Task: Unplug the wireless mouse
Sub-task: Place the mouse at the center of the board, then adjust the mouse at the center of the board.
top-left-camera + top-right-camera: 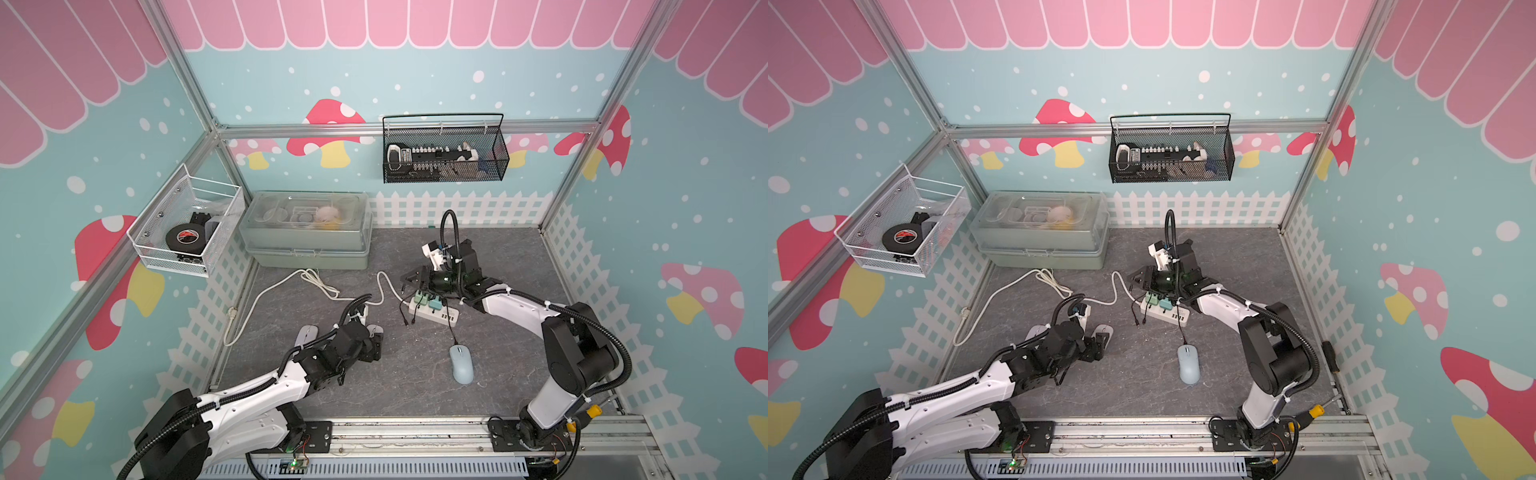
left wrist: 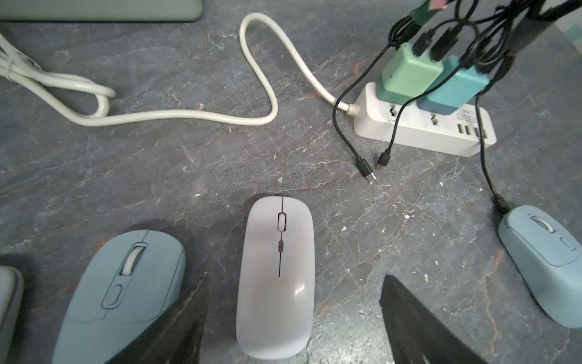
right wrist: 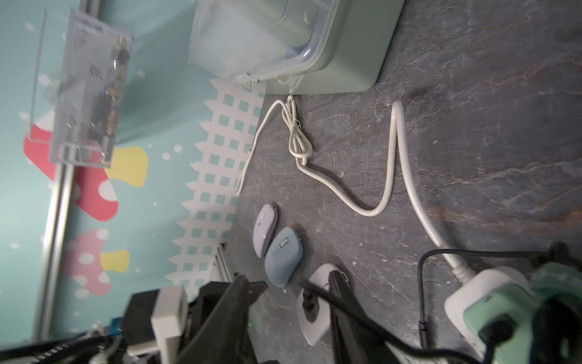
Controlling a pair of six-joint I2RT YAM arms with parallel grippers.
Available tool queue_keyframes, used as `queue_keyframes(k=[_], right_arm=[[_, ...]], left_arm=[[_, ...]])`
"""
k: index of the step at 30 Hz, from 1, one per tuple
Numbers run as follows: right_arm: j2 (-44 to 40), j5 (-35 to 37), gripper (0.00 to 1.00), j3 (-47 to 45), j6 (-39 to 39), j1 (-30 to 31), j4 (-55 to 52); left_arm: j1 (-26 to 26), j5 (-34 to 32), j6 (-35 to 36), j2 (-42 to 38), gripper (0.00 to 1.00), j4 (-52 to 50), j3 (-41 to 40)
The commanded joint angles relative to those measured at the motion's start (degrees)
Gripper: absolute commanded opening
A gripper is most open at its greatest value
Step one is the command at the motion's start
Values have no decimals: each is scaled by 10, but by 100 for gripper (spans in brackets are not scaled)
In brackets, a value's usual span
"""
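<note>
Ahead, open tabletop [image 2: 176, 164] between white mouse [image 2: 275, 277] and power strip [image 2: 419, 127].

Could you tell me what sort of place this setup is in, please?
Likely a staged robot-training booth: aluminium frame, mushroom wallpaper, left arm and right arm bolted to a rail.

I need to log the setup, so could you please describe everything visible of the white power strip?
The power strip is a white plastic bar lying flat on the grey table. A green charger and a teal charger stand plugged into it, a thick white cord leaves one end, and USB ports sit at the other.
</note>
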Motion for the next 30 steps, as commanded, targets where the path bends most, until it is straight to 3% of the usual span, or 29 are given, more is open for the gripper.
queue_keyframes(k=[1, 10, 15, 30], right_arm=[[-25, 27, 49, 12, -38, 17, -66], [-87, 83, 59, -5, -66, 47, -154], [-104, 96, 62, -20, -68, 63, -172], [-140, 120, 66, -56, -52, 88, -197]], left_arm=[[4, -4, 12, -5, 84, 2, -8], [10, -24, 14, -16, 85, 16, -16], [22, 0, 13, -18, 85, 39, -22], [25, 53, 31, 75, 85, 85, 25]])
